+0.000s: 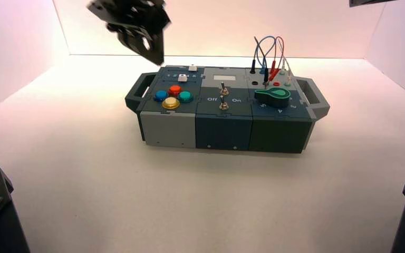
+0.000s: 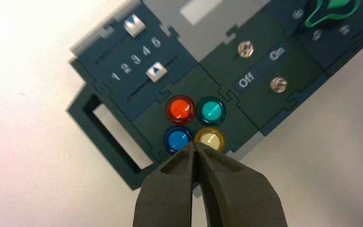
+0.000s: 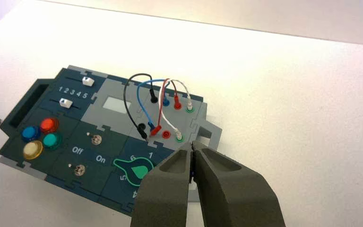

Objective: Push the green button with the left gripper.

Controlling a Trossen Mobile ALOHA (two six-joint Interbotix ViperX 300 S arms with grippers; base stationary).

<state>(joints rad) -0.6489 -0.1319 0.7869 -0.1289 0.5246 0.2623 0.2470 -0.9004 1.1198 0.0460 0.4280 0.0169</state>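
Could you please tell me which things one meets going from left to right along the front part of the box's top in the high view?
Blue button, yellow button, green button, front toggle switch, green knob.

The left tool hangs angled downward, tips together; the right tool waits raised, shut.

Before you, the buttons sit on the box's left — sliders behind them, switches in the middle — while the knob lies right, before the wires.
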